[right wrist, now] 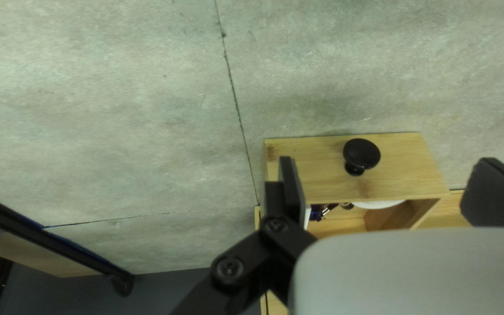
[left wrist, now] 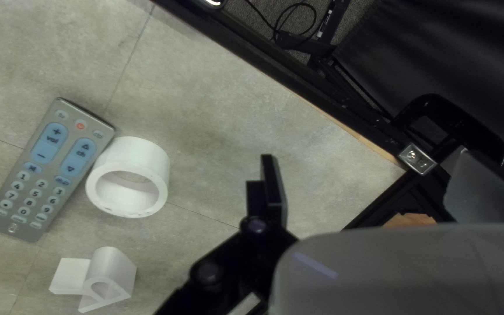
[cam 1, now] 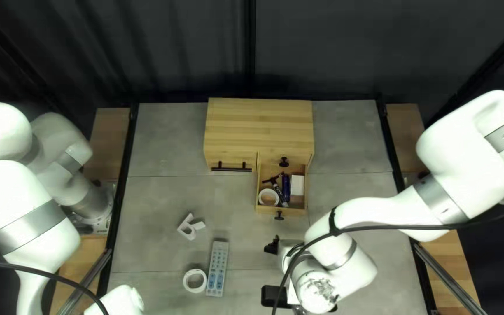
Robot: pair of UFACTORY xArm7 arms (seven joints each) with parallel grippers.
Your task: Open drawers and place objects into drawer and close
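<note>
TOP LEFT: drawer is standing open at cabinet's 5 o'clock; right gripper is hovering at drawer's 6; remote is lying at gripper's 9, white ring at remote's 8, bracket at remote's 11 | LEFT WRIST: left gripper is holding fingers wide | RIGHT WRIST: fingers are standing wide, drawer's knob showing between

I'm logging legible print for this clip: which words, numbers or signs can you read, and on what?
On the remote:
"vol", with "+" and "–"
"ch", with up and down arrows
"1", "2", "3", "4", "5", "6", "7", "8", "9", "0"
a power sign on the red key
The remaining small key legends are too small to read surely.
The pale print on the black bar beyond the table is too small to read.
</note>
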